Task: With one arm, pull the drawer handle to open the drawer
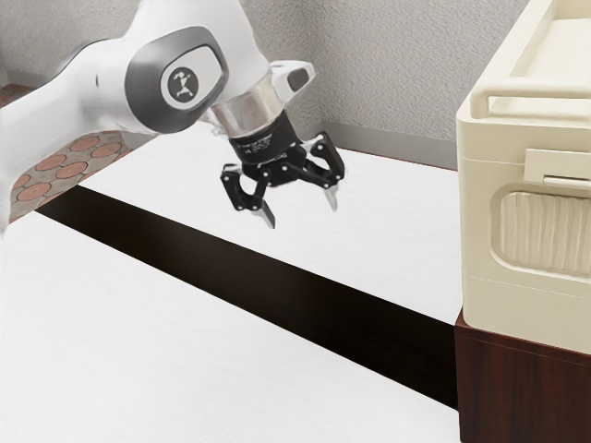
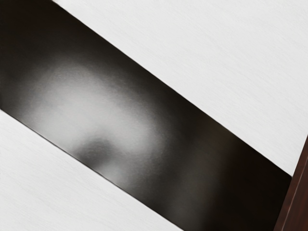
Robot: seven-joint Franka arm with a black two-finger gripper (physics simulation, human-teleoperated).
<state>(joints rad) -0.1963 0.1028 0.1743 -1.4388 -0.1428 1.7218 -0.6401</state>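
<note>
My black gripper (image 1: 301, 210) hangs in the air above the white table, its two fingers spread wide with nothing between them. Well apart from it, at the exterior view's right edge, stands a cream cabinet (image 1: 478, 221). On the cabinet's front is a raised plate with a slot (image 1: 559, 167), above a ribbed, rounded panel (image 1: 545, 233); whether either is the drawer handle I cannot tell. The cabinet continues past the exterior view's edge.
A dark wooden base (image 1: 517, 388) carries the cabinet, and its edge (image 2: 296, 197) appears in the wrist view. The white table (image 1: 185, 341) has a glossy black strip (image 1: 305, 300) running across to that base. Grey textured walls (image 1: 397, 69) rise behind.
</note>
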